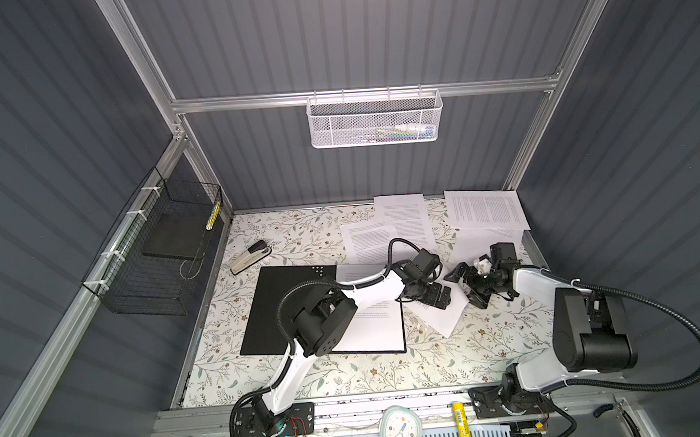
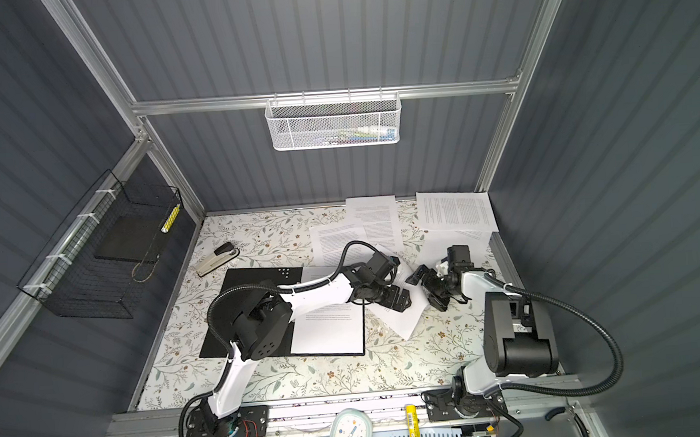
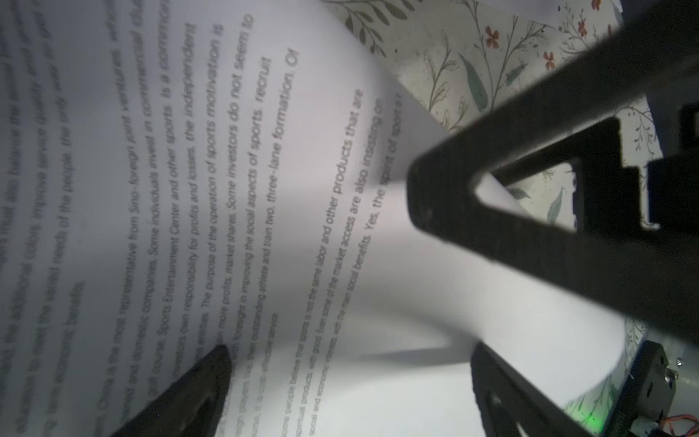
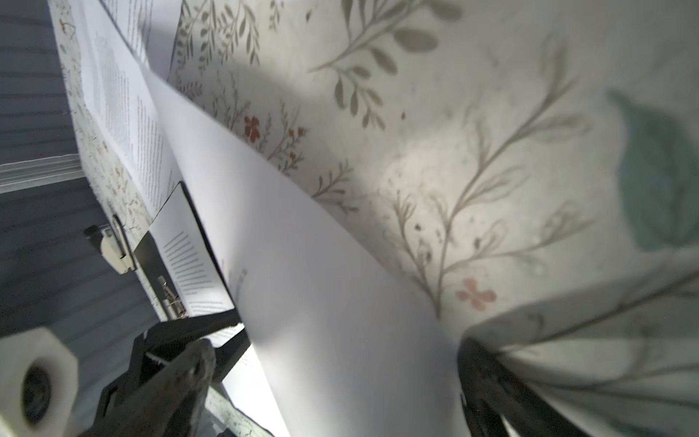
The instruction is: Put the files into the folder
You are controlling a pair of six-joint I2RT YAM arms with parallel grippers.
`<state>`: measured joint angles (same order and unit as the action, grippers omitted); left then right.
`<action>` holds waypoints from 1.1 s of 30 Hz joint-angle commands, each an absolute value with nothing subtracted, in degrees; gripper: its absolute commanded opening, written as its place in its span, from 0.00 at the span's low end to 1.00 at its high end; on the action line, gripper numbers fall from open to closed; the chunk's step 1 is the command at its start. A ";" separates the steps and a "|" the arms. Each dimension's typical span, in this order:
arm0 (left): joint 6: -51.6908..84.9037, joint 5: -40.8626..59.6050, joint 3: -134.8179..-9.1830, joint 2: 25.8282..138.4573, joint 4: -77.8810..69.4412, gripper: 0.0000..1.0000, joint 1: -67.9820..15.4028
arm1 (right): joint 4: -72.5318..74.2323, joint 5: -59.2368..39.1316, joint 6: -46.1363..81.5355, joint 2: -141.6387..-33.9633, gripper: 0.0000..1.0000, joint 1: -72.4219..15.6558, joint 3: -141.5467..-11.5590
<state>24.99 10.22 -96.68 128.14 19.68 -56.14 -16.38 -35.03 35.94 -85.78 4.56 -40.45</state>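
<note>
The table [image 1: 349, 377] wears a pale cover printed with leaves and small flowers. A stapler [image 1: 250, 257] lies at the far left. The folder [image 1: 275, 315] lies open, black inside up, left of centre. Loose printed sheets [image 1: 485, 213] spread over the far right corner, an overlapping pair [image 1: 402, 216] rests against the far edge, and 1 single sheet [image 1: 446, 319] sits just right of the folder.

Stereo pair overhead, wrist cameras low
Top views: steeply down, far, whole table [image 1: 349, 377]. Wrist views: very near, sharing the sheet [image 3: 378, 283] under the left gripper [image 1: 438, 300].
</note>
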 commanded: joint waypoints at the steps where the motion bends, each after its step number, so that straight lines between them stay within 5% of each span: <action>1: 23.65 9.75 -94.93 129.81 27.11 1.00 -55.02 | -13.71 -43.13 37.83 -80.81 0.99 4.22 -37.94; 16: 23.12 11.15 -93.09 128.06 26.60 1.00 -54.52 | -8.85 -38.15 37.53 -75.92 0.95 4.13 -32.16; 22: 23.03 12.35 -92.99 127.53 26.18 1.00 -54.51 | -3.97 -36.63 38.16 -77.27 0.77 4.08 -30.49; 33: 24.57 16.09 -94.47 126.83 24.74 1.00 -54.32 | 0.35 -34.00 40.85 -83.03 0.19 4.04 -30.08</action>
